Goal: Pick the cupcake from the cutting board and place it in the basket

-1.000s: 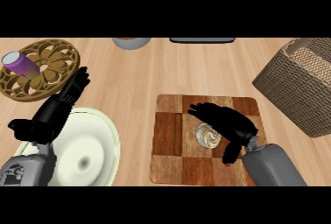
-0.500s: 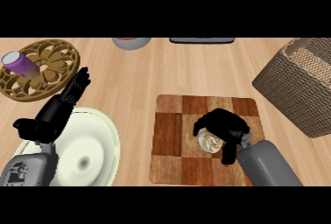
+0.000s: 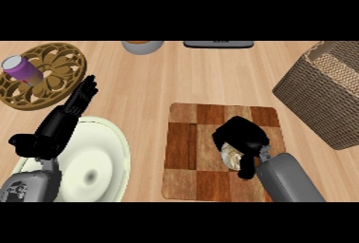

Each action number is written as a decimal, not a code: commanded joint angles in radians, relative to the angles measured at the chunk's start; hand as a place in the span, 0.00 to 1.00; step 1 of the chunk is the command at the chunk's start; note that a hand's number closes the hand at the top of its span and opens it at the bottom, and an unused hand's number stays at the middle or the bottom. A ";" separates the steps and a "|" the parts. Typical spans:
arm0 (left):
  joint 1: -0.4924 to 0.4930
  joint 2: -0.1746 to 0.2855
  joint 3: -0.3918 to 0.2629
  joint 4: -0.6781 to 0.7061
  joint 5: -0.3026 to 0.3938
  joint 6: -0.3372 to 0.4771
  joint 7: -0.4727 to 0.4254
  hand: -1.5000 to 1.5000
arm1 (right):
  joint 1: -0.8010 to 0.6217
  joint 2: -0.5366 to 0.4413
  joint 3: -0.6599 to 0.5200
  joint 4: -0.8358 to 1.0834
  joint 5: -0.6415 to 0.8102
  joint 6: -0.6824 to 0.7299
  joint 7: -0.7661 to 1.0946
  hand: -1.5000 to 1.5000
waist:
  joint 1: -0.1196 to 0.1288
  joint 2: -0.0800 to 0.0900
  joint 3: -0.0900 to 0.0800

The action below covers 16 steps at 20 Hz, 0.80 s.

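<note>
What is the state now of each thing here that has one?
cupcake: held, over the cutting board.
right hand: curled round the cupcake.
left hand: open, resting, fingers up.
basket: upright, cupcake not in it.
purple cup: standing on the carved tray.

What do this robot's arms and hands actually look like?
The left forearm and right forearm are rounded grey shells. The left hand and right hand are black, with slim fingers and a thumb. No cables show.
</note>
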 commanded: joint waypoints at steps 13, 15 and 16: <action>-0.044 -0.020 -0.024 0.015 -0.009 0.004 0.019 0.50 | -0.257 0.161 -0.378 0.125 -0.141 -0.427 1.057 1.00 | 0.035 0.016 0.012; -0.056 -0.016 -0.012 0.034 0.001 -0.001 0.016 0.50 | -0.302 0.161 -0.342 0.149 -0.212 -0.538 1.081 1.00 | 0.040 0.017 0.012; -0.035 -0.035 -0.046 0.012 -0.022 0.007 0.019 0.50 | -0.315 0.161 -0.320 0.164 -0.208 -0.622 1.103 1.00 | 0.049 0.017 0.012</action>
